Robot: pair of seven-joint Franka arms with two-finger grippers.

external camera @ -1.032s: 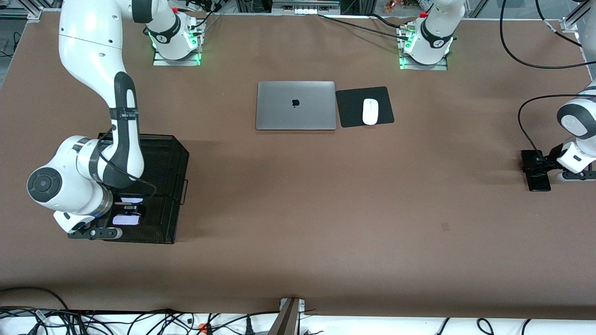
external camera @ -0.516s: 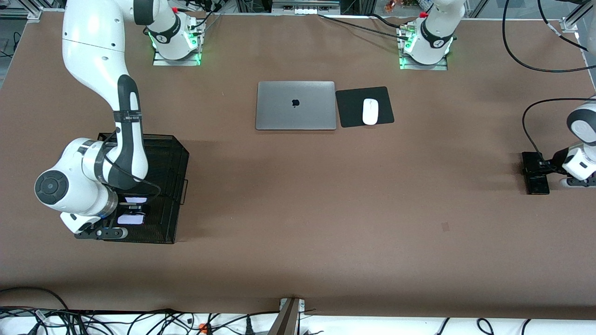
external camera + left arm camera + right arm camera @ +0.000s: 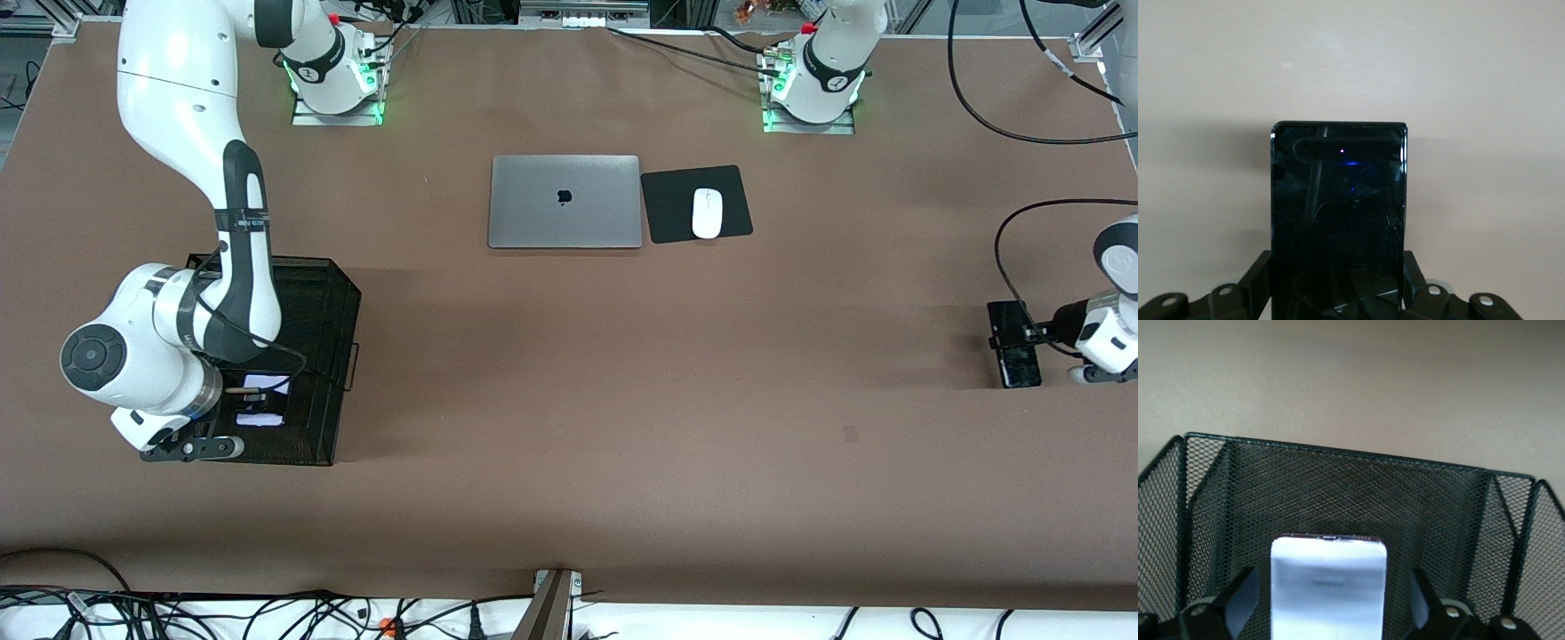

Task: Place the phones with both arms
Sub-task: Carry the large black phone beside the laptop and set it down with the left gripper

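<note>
A pale white phone (image 3: 1328,587) lies flat in the black mesh tray (image 3: 329,311) at the right arm's end of the table. My right gripper (image 3: 1331,603) stands open over it, with a gap showing between each finger (image 3: 1238,600) and the phone's sides. From the front, the right gripper (image 3: 253,402) hangs low inside the tray above the pale phone (image 3: 267,384). Near the left arm's end, my left gripper (image 3: 1033,336) is shut on a long slim black phone (image 3: 1013,345), holding it just over the table. Up close, the black phone (image 3: 1338,200) sticks out flat from the left gripper (image 3: 1338,283).
A closed silver laptop (image 3: 564,202) lies mid-table, toward the bases. Beside it a white mouse (image 3: 707,213) sits on a black pad (image 3: 667,209). A black cable (image 3: 1005,240) loops over the table by the left arm. The tray's mesh walls (image 3: 1338,487) surround the right gripper.
The right gripper's fingers have spread apart and let go of the pale phone in the tray. The left gripper has shifted a little over the table, still holding the black phone.
</note>
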